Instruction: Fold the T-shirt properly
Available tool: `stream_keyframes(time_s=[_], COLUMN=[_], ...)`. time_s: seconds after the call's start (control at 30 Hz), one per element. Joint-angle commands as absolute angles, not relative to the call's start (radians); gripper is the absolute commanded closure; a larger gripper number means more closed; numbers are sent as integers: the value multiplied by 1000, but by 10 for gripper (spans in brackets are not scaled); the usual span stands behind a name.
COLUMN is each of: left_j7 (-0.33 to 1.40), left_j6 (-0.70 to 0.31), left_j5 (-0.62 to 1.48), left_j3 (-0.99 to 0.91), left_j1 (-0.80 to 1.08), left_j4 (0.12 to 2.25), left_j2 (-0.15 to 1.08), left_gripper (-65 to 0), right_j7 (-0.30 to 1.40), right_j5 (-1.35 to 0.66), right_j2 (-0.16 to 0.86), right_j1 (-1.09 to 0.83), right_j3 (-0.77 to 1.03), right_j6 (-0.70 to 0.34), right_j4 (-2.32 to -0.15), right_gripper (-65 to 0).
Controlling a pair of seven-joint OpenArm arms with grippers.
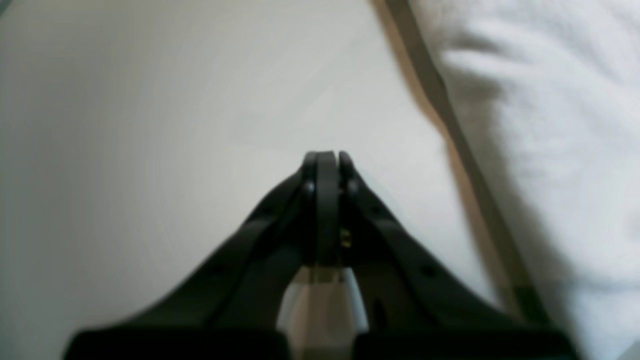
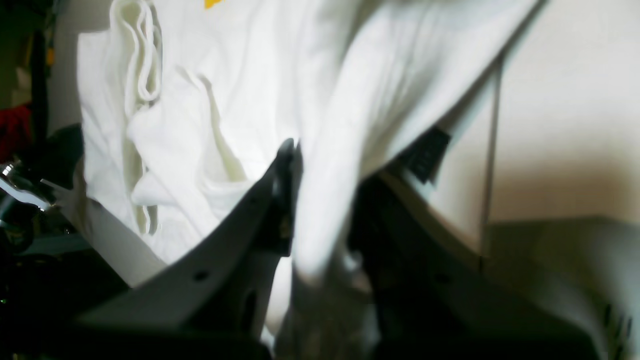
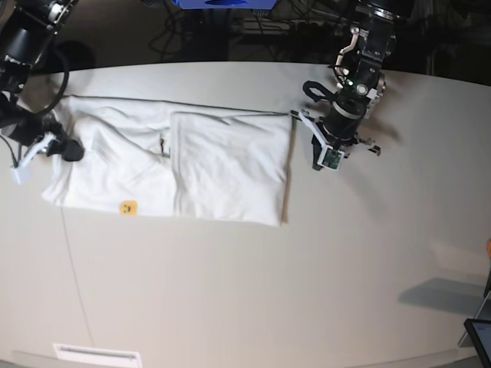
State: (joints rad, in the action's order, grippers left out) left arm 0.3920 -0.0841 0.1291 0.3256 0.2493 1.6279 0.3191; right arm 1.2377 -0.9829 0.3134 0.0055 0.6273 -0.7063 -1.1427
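The white T-shirt [image 3: 222, 165] lies flat on the table, partly folded, with a small yellow patch of print [image 3: 127, 207] showing near its front left edge. My right gripper [image 3: 67, 150] is at the shirt's left end. In the right wrist view its jaws [image 2: 300, 165] are shut on a fold of the white T-shirt [image 2: 240, 75] that runs between the fingers and hides the right one. My left gripper [image 3: 322, 157] hovers just off the shirt's right edge. Its fingers [image 1: 327, 155] are pressed together with nothing between them, and the T-shirt [image 1: 550, 100] lies beside them.
The pale table [image 3: 253, 291] stretches toward the front and right. A dark tablet-like object [image 3: 479, 337] sits at the front right corner and a white label [image 3: 96, 355] at the front edge. Cables and dark gear [image 3: 268, 23] lie beyond the far edge.
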Motion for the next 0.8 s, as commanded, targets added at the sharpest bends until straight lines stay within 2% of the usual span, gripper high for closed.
stream_keyframes(time_s=[0.0, 0.2, 0.53, 0.77], left_j7=[437, 437, 437, 437], left_j6=[-110, -110, -110, -111], left_j5=[131, 140, 140, 140], left_j3=[344, 409, 498, 529], left_j1=[254, 228, 205, 193], left_j4=[1629, 1610, 1606, 1610], left_j2=[321, 317, 289, 275], left_gripper=[0, 0, 0, 0], right_j7=[1277, 1276, 1276, 1276], right_j5=[-937, -918, -920, -920], right_j2=[326, 323, 321, 303], right_j1=[-1, -4, -42, -65], right_j3=[627, 630, 633, 628], right_j6=[-698, -693, -559, -427], right_j4=[-1168, -1290, -1497, -1656], right_gripper=[-6, -4, -4, -4])
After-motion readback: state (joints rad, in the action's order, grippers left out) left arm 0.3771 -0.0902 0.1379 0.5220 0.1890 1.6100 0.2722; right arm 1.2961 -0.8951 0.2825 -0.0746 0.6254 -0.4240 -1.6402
